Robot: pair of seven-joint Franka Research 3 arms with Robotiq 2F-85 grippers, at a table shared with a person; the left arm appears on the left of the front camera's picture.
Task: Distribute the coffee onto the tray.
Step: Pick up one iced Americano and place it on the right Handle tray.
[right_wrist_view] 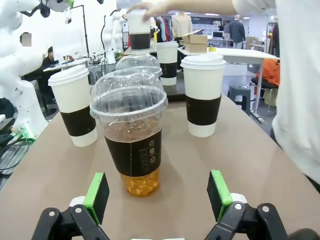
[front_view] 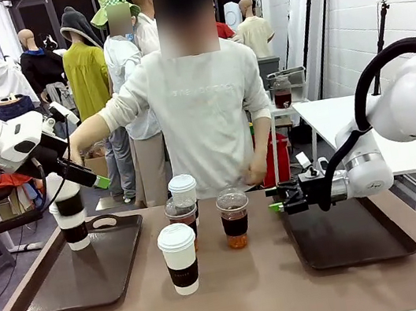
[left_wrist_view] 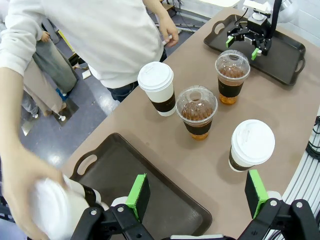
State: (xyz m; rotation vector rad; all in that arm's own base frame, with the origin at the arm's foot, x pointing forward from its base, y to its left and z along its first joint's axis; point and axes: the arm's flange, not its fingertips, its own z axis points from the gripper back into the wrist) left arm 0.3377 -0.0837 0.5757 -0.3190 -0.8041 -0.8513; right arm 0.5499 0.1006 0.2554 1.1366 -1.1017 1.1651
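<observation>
1. My right pincer (right_wrist_view: 158, 196) stands wide open and holds nothing; its green pads (right_wrist_view: 97, 194) have only bare table (right_wrist_view: 165, 165) between them.
2. Just beyond the pads stands a clear cup (right_wrist_view: 131, 135) of amber drink, upright and untouched.
3. From the front, this pincer (front_view: 274, 200) hovers level over the left edge of the right tray (front_view: 349, 237), pointing at that cup (front_view: 234, 217).
4. My left pincer (left_wrist_view: 197, 192) is wide open too, and empty, above the near edge of the left tray (left_wrist_view: 125, 165).
5. A person's hand (left_wrist_view: 20, 175) grips a white cup (left_wrist_view: 50, 210) by its lid over that tray.
6. From the front, that cup (front_view: 66, 199) sits directly above a lower white cup (front_view: 77, 235), which is at the tray's far left corner.
7. Between the trays, on the table, stand the second clear cup (front_view: 181, 216), a far white cup (front_view: 183, 190) behind it and a near white cup (front_view: 180, 257) in front.
</observation>
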